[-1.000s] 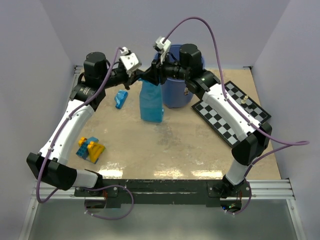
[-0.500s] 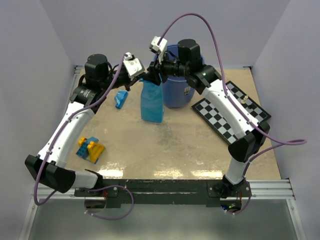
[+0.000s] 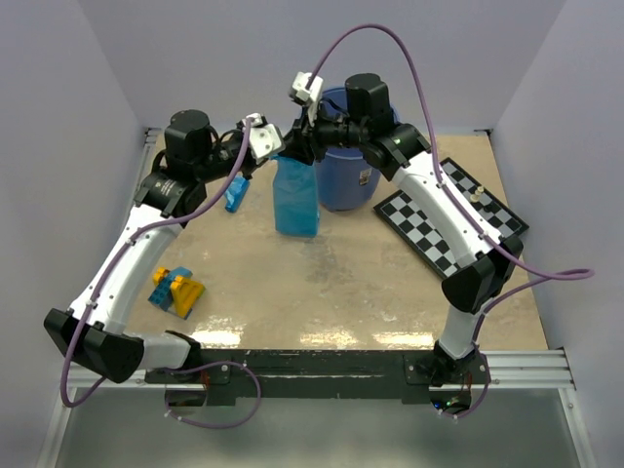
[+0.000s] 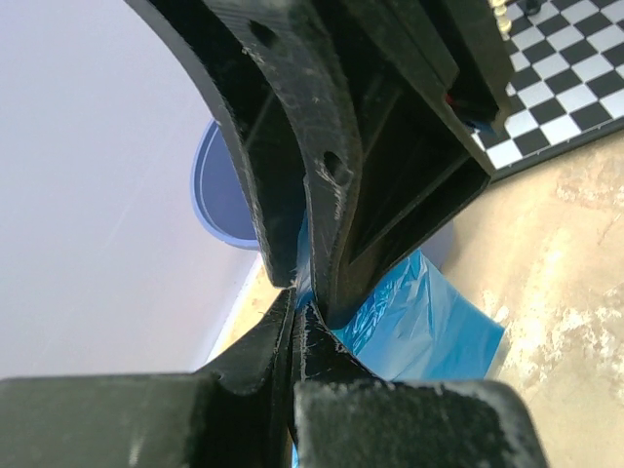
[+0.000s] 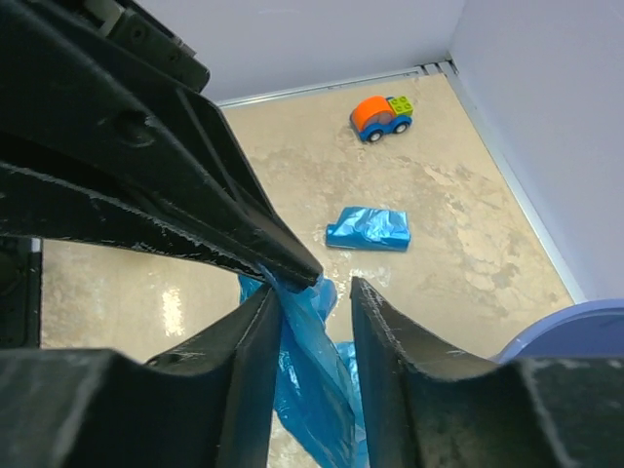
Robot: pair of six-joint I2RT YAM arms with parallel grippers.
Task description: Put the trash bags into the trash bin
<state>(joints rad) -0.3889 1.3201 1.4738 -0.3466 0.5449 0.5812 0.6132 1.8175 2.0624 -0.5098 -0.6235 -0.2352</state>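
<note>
1. The table is a tan, mottled board with pale scuffs and glare near its front edge. Plain lavender walls close it in on three sides.
2. There is one trash bin, a round, darker blue bucket with a rolled rim. It stands at the back of the table close to the rear wall.
3. One black-and-white chessboard lies flat and askew just right of the bin.
4. There are two trash bags. The larger bag is thin, shiny, bright-blue crinkled film. It hangs as a long sheet just left of the bin, and its lower edge reaches the table.
5. The left gripper has its fingers pressed together on the top edge of this hanging bag, beside the bin's rim.
6. The right gripper meets it at the same spot. Its fingers stand slightly apart, with blue film and the left fingertips in the gap. Whether its pads touch the film cannot be told.
7. The second bag is a small folded blue packet lying flat on the table. It is farther left of the bin, beyond the hanging bag.
8. One cluster of yellow and blue toy blocks sits well away from the bin, toward the front left.
9. One orange toy car rests near the wall, beyond the folded bag as seen from the bin.
</note>
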